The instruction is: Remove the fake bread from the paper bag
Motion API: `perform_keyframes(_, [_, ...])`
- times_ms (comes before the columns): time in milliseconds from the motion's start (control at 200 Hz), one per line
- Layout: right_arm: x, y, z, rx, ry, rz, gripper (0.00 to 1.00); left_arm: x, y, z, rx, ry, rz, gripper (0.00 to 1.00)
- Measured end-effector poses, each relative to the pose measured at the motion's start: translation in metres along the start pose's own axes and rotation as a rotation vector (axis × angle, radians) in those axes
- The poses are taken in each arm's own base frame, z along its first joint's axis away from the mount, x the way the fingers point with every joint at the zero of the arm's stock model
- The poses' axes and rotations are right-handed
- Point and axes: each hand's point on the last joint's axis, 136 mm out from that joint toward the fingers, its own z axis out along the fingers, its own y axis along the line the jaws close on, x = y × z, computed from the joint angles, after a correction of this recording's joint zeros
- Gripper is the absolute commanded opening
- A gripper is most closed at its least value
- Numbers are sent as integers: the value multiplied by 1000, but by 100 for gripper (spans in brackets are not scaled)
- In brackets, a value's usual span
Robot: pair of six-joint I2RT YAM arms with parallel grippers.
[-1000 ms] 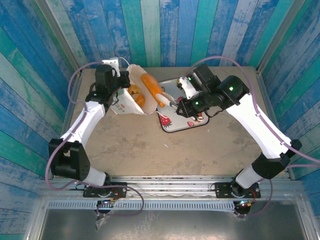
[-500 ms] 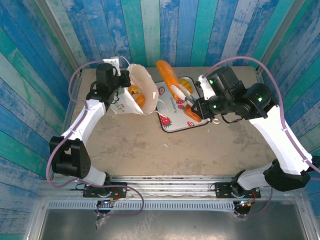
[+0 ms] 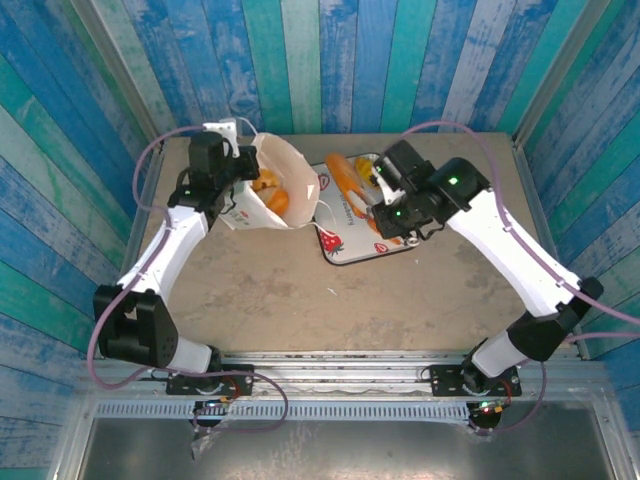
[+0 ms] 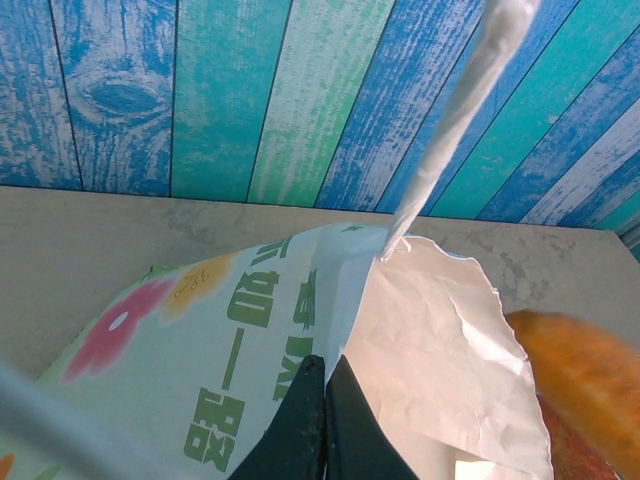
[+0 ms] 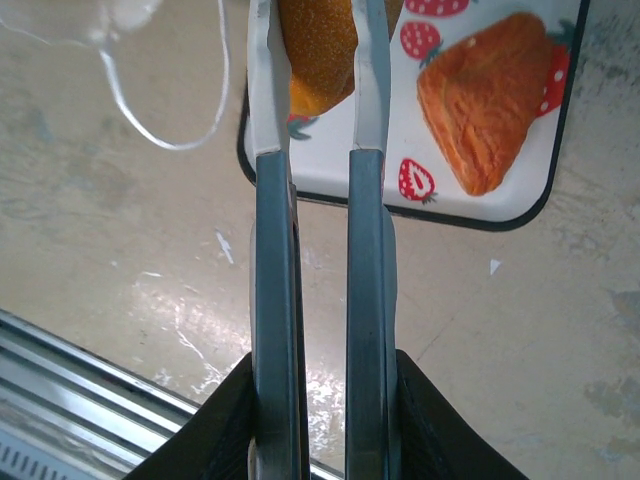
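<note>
The left gripper (image 4: 323, 380) is closed on the rim of the bag (image 3: 287, 163), with the paper pinched between its fingers. The bag lies at the far left of the table (image 3: 270, 290), tilted, with its mouth facing right. One handle (image 4: 460, 100) runs up past the left wrist camera. At least two orange pieces of bread (image 3: 279, 201) are visible inside the bag, just behind the open mouth. To the right of the mouth, the tongs (image 5: 273, 250) are clamped on the roll (image 3: 342, 177), with one blade on each side of it. The roll is clear of the bag and sits over the far left part of the tray (image 5: 320, 150). Whether it touches the tray surface cannot be determined. A flat pastry (image 5: 485, 100) lies on the tray to the right of the roll and apart from it. The right gripper (image 5: 325, 400) is closed on the tong handles and squeezes them together. The step in hand is judged to be depositing the roll on the tray, after extraction. The next move calls for lowering the roll onto a bare area of the tray, clear of the pastry. The right gripper must then relax enough for the blades to spring apart, without dropping the tongs. The left gripper should keep the mouth open for the following pick.
</note>
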Motion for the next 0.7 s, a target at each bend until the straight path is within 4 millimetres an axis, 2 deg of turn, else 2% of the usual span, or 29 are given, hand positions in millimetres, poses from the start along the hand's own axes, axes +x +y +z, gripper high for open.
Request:
perform_keyframes(290, [0,0,55,54,92,-18,1,-2,2,-9,-21,0,10,0])
perform_keyframes(531, [-7,1,86,86,121,-33,1,-2,4,-12,-38,2,12,0])
perform_keyframes(701, [-10,-1,100,124,137,-50,2,-1,4,-12,-39,5,12,0])
